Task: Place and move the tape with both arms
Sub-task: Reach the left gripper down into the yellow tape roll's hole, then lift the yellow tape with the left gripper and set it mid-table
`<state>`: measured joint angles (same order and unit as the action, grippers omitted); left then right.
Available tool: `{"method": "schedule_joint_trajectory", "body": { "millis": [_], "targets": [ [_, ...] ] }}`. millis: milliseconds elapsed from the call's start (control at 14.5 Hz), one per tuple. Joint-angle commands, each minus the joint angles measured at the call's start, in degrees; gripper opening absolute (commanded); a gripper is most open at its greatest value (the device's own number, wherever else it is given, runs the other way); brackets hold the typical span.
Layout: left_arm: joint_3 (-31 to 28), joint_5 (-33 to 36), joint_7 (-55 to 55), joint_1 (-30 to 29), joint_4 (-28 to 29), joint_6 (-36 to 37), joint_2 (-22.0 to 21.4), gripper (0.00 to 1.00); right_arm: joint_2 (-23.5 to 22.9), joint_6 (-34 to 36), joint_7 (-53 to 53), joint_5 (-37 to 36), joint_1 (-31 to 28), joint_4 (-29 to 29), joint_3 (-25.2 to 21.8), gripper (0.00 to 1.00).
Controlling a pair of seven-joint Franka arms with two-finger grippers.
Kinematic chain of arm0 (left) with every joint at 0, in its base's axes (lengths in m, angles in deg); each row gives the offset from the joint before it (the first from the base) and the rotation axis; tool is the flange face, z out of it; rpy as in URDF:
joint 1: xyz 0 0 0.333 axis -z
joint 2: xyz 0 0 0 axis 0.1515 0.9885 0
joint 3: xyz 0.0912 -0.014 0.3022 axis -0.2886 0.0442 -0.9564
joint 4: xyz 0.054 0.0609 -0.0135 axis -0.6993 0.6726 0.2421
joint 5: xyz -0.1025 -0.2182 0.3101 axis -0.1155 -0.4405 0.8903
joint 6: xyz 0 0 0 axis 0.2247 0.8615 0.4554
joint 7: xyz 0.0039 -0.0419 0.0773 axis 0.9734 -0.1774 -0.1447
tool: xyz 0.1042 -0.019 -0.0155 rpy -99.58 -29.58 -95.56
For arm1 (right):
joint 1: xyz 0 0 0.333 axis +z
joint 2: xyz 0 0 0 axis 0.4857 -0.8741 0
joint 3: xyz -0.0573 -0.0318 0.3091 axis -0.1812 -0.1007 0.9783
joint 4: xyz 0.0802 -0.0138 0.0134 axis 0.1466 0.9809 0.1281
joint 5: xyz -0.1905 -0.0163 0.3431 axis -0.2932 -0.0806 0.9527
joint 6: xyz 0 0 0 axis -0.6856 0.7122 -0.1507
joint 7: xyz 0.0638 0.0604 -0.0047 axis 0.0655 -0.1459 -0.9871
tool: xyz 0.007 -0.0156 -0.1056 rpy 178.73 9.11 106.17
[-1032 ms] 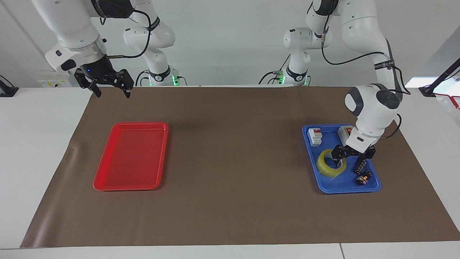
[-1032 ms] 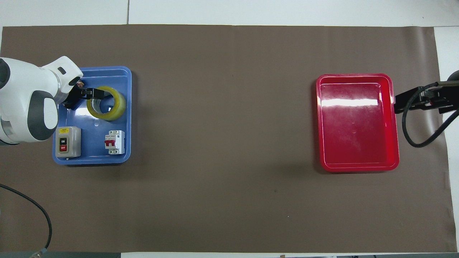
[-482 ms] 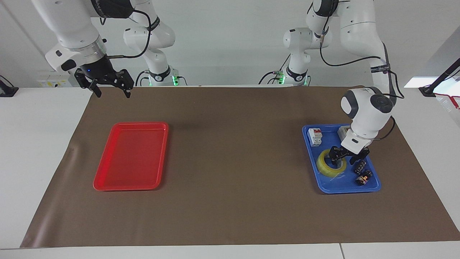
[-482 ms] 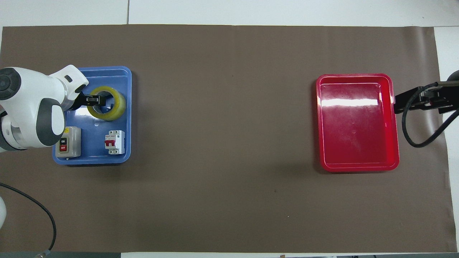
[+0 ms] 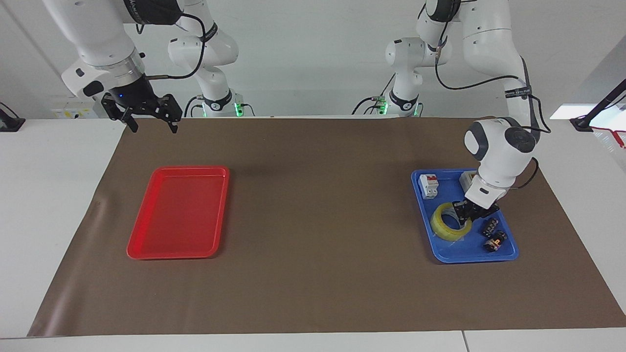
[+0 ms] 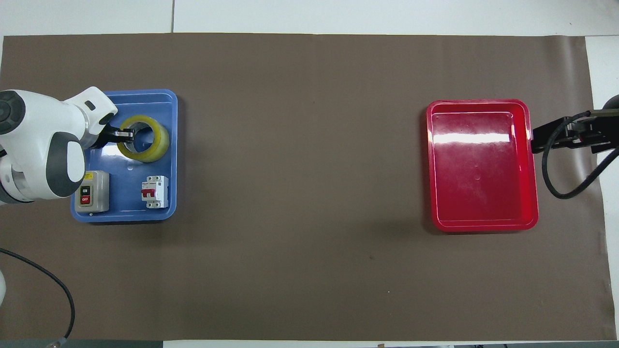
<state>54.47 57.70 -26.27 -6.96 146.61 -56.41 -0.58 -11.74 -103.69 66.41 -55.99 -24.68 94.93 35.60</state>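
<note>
Left gripper [image 5: 463,211] of mine is down in the blue tray [image 5: 462,256] with its fingers closed across the wall of the tape [image 5: 447,222], one finger inside the core and the other on the outer face at the side toward the left arm's end of the table. In the overhead view the left gripper [image 6: 125,135] pinches that same edge of the tape [image 6: 145,138]. I see the roll with its hole facing up, ring axis near vertical, and its gripped side looks slightly raised in the facing view; I cannot tell whether the rest is still on the tray floor. It sits farther from the robots than the grey switch box [image 6: 91,191] and the white breaker [image 6: 154,191]. My right gripper [image 5: 149,120] waits with fingers spread, up over the mat's edge by the red tray [image 5: 178,217]. Compared with a second ago, the left fingers have closed from a wide spread onto the roll, and the right arm has not moved.
</note>
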Motion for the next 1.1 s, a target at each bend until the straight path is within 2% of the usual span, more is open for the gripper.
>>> {"method": "schedule_joint_trajectory", "body": {
  "millis": [0,138,275,482,757,895,1032],
  "targets": [
    [-0.1,-1.2,-0.1,-0.3,-2.8,8.2,-3.7,0.00,0.4,-0.7,-1.4,0.9,-0.6,0.7,0.2,1.00],
    [-0.1,-1.2,-0.2,0.4,-5.6,13.9,-5.0,0.00,0.4,-0.8,-1.4,0.9,-0.6,0.8,0.2,1.00],
    [-0.2,-0.9,-3.6,3.2,-5.6,15.6,-6.4,0.00,0.5,-0.7,-1.3,0.9,-0.6,0.8,0.2,1.00],
    [-0.1,-0.6,-13.8,9.2,-5.0,14.8,-6.5,0.00,0.5,-0.7,-1.4,0.9,-0.6,0.8,0.2,1.00],
    [-0.1,-0.5,-30.7,20.4,-4.0,11.4,-5.6,0.00,0.5,-0.7,-1.4,0.9,-0.6,0.8,0.2,1.00],
    [-0.1,-0.4,-39.5,25.4,-3.8,8.6,-4.2,0.00,0.5,-0.7,-1.4,0.9,-0.6,0.9,0.2,1.00],
    [-0.2,1.7,-42.7,29.2,-3.9,7.5,-2.7,0.00,0.5,-0.7,-1.4,0.9,-0.7,0.9,0.2,1.00]
  ]
}}
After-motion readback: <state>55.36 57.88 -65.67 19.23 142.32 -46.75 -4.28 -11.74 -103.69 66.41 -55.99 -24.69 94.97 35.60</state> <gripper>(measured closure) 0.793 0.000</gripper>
